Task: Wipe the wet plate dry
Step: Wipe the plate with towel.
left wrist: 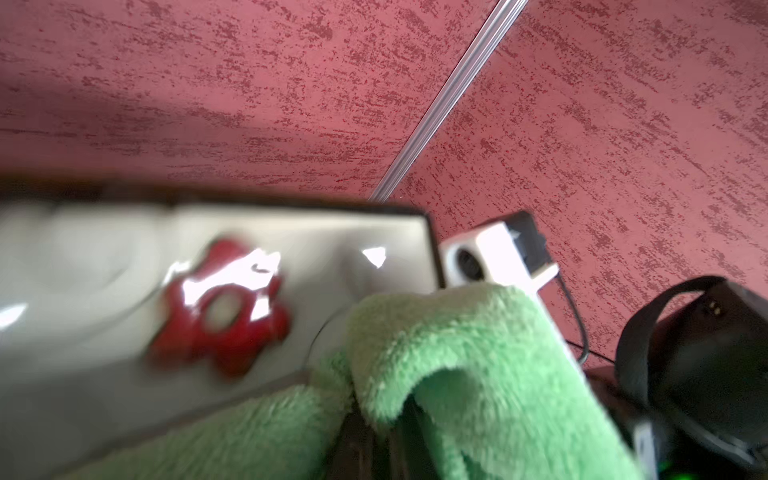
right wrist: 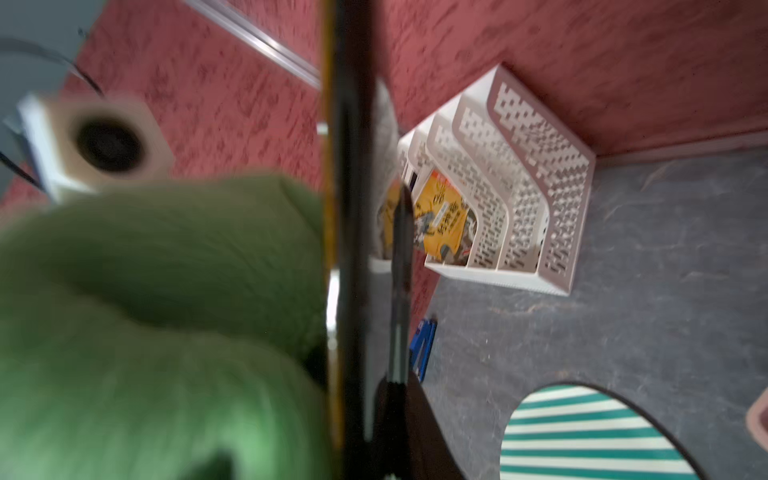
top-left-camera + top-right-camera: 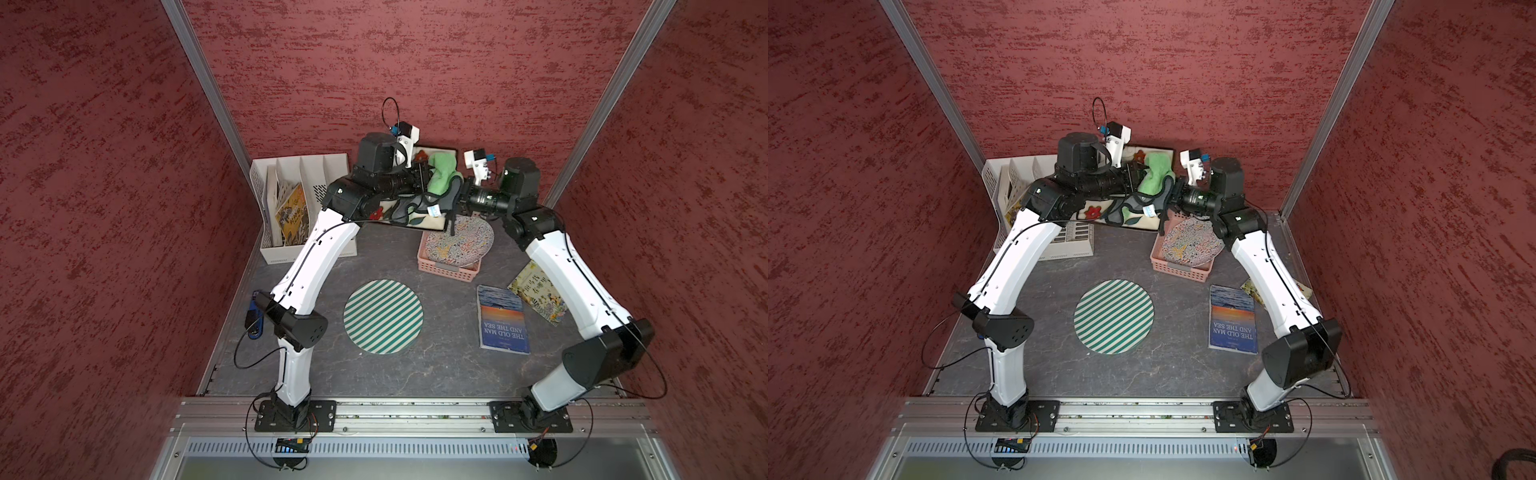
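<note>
Green cloth (image 3: 444,174), cream square plate (image 1: 316,237) with red flowers (image 1: 187,332), green-and-white striped mat (image 3: 383,316), pink basket (image 3: 446,272), speckled round plate (image 3: 461,241), white rack (image 3: 328,170), blue book (image 3: 503,320), red walls (image 3: 104,166).

At the back left of the table (image 3: 415,374) a file rack (image 3: 316,174) is set against the wall with booklets (image 3: 291,208) stood in it. At the back centre a square plate (image 3: 419,218) is held raised above the table, with a cloth (image 3: 442,174) draped on its upper face. A basket (image 3: 446,272) is placed below and to the right of it, with a round plate (image 3: 461,241) laid in it. A disc (image 3: 383,316) is laid flat at the centre, in front and to the left of the basket, and 2 books are laid to its right: the inner book (image 3: 503,320) just beside the outer book (image 3: 538,297), which is partly covered by the right arm (image 3: 569,274).
</note>
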### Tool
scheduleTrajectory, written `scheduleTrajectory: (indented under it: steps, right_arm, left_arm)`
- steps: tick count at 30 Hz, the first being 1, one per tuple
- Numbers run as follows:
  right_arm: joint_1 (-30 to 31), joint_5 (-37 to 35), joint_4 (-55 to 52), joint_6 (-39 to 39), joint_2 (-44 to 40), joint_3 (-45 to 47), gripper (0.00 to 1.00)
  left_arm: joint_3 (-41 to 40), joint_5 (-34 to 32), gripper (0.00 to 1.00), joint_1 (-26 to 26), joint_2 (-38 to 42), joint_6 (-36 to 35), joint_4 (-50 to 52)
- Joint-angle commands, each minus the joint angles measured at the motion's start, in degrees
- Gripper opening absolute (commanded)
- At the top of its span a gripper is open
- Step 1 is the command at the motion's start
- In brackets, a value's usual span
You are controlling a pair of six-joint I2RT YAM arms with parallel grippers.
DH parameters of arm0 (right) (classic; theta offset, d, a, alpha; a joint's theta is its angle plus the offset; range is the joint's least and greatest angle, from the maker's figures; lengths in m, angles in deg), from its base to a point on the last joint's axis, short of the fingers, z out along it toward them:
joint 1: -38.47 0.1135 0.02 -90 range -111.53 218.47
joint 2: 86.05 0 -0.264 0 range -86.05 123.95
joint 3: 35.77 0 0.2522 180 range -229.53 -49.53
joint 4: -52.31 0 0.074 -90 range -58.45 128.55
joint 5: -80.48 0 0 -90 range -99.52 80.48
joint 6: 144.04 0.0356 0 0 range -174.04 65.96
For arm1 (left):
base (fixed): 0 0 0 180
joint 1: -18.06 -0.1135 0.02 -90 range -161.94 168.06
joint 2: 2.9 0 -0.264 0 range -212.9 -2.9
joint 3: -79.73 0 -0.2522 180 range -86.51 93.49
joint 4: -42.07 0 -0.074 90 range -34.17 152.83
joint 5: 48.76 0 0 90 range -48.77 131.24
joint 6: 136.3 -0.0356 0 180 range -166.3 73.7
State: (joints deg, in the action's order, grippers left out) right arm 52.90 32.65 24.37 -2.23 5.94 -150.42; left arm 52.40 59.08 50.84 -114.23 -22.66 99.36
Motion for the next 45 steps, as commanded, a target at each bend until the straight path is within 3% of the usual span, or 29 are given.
scheduleTrajectory:
  steps: [1,4,8,11,14,17,21,24,27,31,35,38,45]
  right_arm:
    - [-4.80,-1.48,24.83,5.99,-4.75,-6.98,0.00]
    - [-0.82,2.47,23.84,2.05,-7.08,-2.38,0.00]
    - [7.32,5.75,23.35,-0.77,-6.91,0.04,0.00]
    - [5.86,3.53,24.54,2.15,-3.64,-5.48,0.00]
    - [0.78,0.33,23.40,5.71,0.36,-14.56,0.00]
    - [-6.20,-3.31,26.89,12.56,1.25,-16.85,0.00]
    - [-12.57,-4.67,39.16,25.33,-0.79,-9.74,0.00]
    - [-12.50,-5.34,53.02,34.72,-1.71,-2.98,0.00]
    - [-9.86,-6.66,67.88,46.36,0.82,0.11,0.00]
    - [-4.42,1.04,69.35,48.86,4.66,-3.48,0.00]
    - [-1.82,2.40,63.82,42.27,1.43,5.02,0.00]
    - [-1.23,1.29,70.61,46.43,1.88,9.55,0.00]
    - [5.90,6.80,78.97,53.77,8.08,0.78,0.00]
  left_arm:
    - [-9.56,-3.38,0.00,-1.65,3.98,2.26,6.04]
    - [-12.62,-6.43,0.00,-5.07,7.22,8.40,4.84]
    - [-5.38,-3.39,0.00,-6.00,5.03,8.93,2.67]
    - [2.06,-2.66,0.00,-5.76,1.82,10.49,3.34]
    - [1.73,-2.37,0.00,-6.32,3.19,13.59,-0.48]
    - [-5.50,-0.28,0.00,-7.89,8.52,18.18,-9.90]
    - [-23.51,2.96,0.00,-13.14,18.26,33.90,-29.72]
    - [-36.14,4.45,0.00,-15.30,22.60,46.60,-48.52]
    - [-40.37,6.24,0.00,-15.68,21.39,56.26,-63.00]
    - [-36.24,8.65,0.00,-15.04,16.89,60.43,-69.96]
    - [-29.64,9.71,0.00,-14.21,13.06,62.90,-77.14]
    - [-24.79,10.05,0.00,-13.43,10.62,65.66,-81.84]
    - [-7.02,11.59,0.00,-8.79,1.34,69.14,-82.38]
